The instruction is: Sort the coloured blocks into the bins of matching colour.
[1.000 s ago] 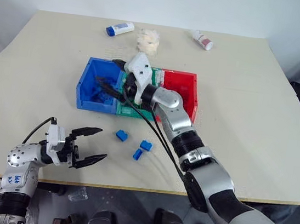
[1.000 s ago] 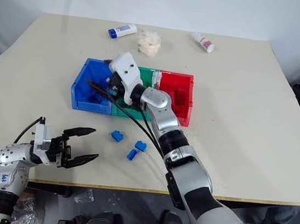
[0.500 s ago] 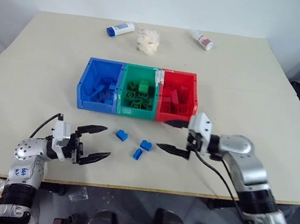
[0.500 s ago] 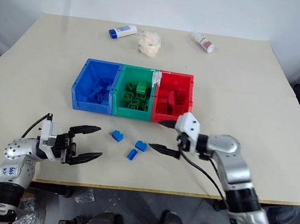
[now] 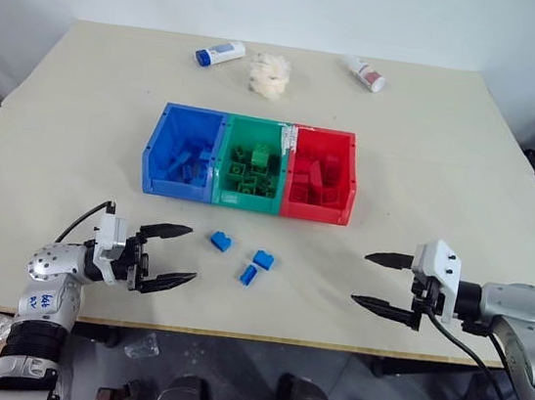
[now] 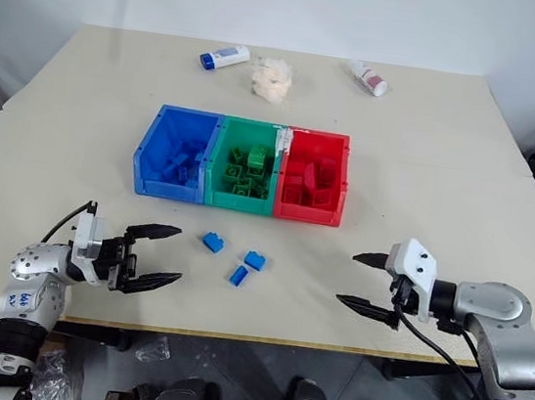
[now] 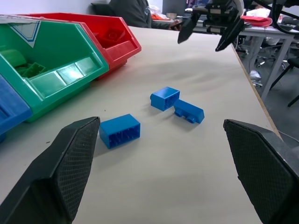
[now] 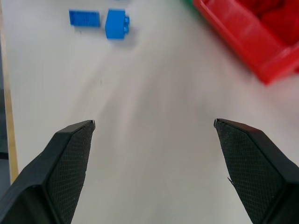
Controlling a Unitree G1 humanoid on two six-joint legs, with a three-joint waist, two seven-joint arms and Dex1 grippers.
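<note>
Three blue blocks lie loose on the table in front of the bins: one [image 5: 220, 241] to the left, one [image 5: 263, 258] to the right and one [image 5: 248, 275] nearest the front edge. The blue bin [image 5: 175, 188], green bin [image 5: 246, 200] and red bin [image 5: 317, 213] stand joined in a row, each holding bricks of its own colour. My left gripper [image 5: 191, 254] is open and empty, left of the loose blocks, pointing toward them. My right gripper [image 5: 360, 277] is open and empty, to their right.
At the table's far side lie a white tube with a blue cap [image 5: 218, 53], a crumpled white wad [image 5: 267, 72] and a white tube with a reddish label [image 5: 365, 74]. The table's front edge [image 5: 259, 338] runs just below both grippers.
My right arm has swung from over the blue and green bins back toward the front right of the table, gripper open. The left gripper has kept its place.
</note>
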